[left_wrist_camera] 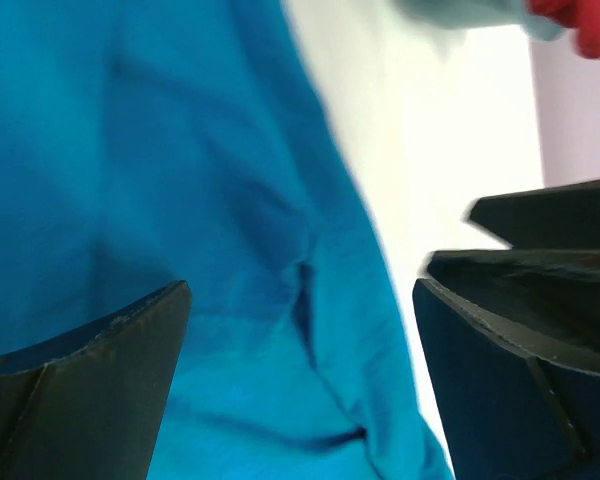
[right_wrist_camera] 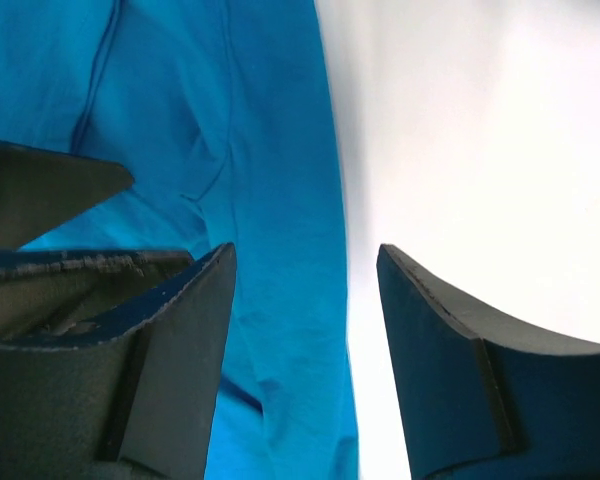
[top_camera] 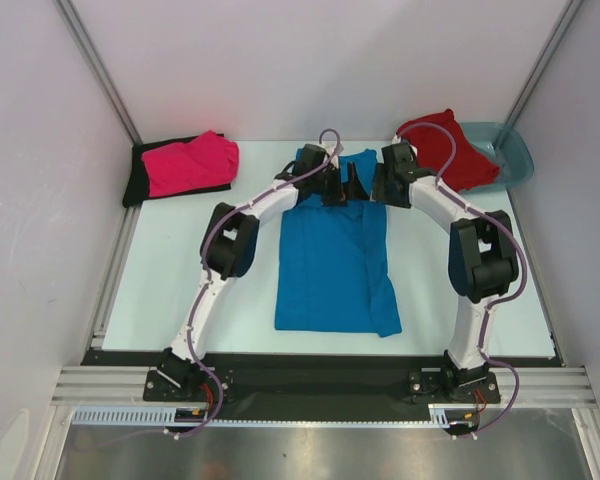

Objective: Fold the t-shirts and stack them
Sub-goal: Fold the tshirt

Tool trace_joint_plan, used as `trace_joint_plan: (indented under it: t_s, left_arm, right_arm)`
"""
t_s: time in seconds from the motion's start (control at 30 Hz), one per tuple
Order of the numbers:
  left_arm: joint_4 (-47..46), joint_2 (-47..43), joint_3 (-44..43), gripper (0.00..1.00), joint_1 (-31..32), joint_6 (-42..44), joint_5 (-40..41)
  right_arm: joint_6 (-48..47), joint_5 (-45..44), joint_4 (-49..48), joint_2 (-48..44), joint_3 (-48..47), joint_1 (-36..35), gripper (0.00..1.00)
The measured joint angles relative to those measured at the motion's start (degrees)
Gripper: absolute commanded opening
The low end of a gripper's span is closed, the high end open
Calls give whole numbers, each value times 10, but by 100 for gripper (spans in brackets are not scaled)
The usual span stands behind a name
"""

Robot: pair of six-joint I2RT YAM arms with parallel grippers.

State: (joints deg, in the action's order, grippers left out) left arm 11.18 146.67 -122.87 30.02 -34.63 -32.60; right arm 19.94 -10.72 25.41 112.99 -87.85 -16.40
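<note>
The bright blue t-shirt (top_camera: 330, 265) lies flat mid-table, folded lengthwise into a long strip. Both grippers hover over its far end, close together. My left gripper (top_camera: 338, 186) is open and empty; in its wrist view the blue t-shirt (left_wrist_camera: 180, 200) fills the space between its fingers (left_wrist_camera: 90, 380). My right gripper (top_camera: 380, 188) is open and empty, straddling the right edge of the blue t-shirt (right_wrist_camera: 230, 120). The red t-shirt (top_camera: 442, 148) lies at the back right. The hot pink t-shirt (top_camera: 190, 162) lies on the black t-shirt (top_camera: 137, 182) at the back left.
A translucent teal tub (top_camera: 515, 160) sits at the back right corner, with the red shirt draped over its left rim. White walls close in the table (top_camera: 180, 290) on three sides. The tub (left_wrist_camera: 460, 12) also shows at the top of the left wrist view.
</note>
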Motion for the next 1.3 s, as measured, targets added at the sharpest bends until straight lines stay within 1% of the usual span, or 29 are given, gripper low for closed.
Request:
trace_joint_plan:
  t_s: [0.1, 0.23, 0.33, 0.4, 0.5, 0.53, 0.67, 0.73, 0.83, 0.97, 1.07, 1.23, 1.3]
  left_arm:
    - [2, -30, 48, 100, -5, 12, 36]
    - [16, -104, 128, 100, -24, 46, 112]
    - [23, -186, 191, 100, -53, 68, 162]
    - [25, -237, 221, 100, -71, 76, 177]
    - [3, -337, 313, 100, -94, 80, 186]
    - [-9, -374, 357, 100, -96, 80, 188]
    - [-63, -506, 554, 100, -77, 64, 167]
    - [-81, -541, 635, 100, -67, 52, 150]
    - [-94, -567, 727, 100, -52, 39, 127]
    - [-98, -617, 814, 100, -27, 20, 116]
    - [-114, -673, 861, 100, 0, 0, 112]
    - [-129, -737, 902, 100, 38, -19, 115]
    - [-125, -760, 918, 100, 48, -28, 133]
  right_arm:
    - [2, -7, -7, -16, 17, 3, 64]
    - [8, -13, -9, -42, 42, 12, 64]
    - [10, -16, -5, -50, 43, 26, 64]
    - [10, -19, 7, -57, 43, 32, 63]
    - [13, -18, 23, -80, 59, 36, 63]
    - [14, -15, 27, -93, 73, 36, 62]
    - [23, 6, 48, -165, 150, 35, 63]
    - [27, 18, 62, -214, 200, 35, 63]
    - [37, 37, 80, -283, 265, 34, 63]
    - [50, 55, 116, -383, 337, 20, 64]
    - [62, 68, 144, -444, 362, -1, 63]
    - [92, 90, 156, -529, 401, -77, 64]
    - [110, 109, 144, -549, 420, -116, 63]
